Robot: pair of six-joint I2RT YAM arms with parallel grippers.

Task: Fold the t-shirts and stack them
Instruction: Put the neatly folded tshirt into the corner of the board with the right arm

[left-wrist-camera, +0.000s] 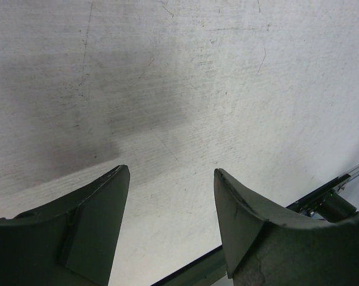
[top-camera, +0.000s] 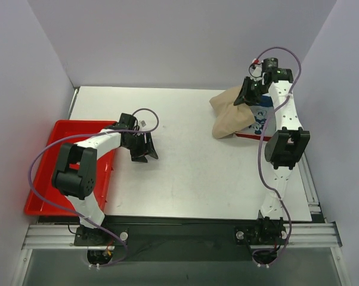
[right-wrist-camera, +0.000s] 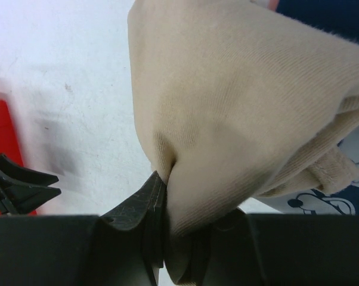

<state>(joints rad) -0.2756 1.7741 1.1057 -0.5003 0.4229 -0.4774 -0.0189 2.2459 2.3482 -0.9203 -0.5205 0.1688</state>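
Right tool clamped on tan t-shirt, bunched at the surface's far right, draping over navy printed t-shirt, possibly others beneath. Left tool open, empty, beside red tray.

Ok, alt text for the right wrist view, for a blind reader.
The right hand, shut, pinches a bunched fold of the tan t-shirt, which fills most of the frame. A navy t-shirt shows behind it, with the white table to the left.
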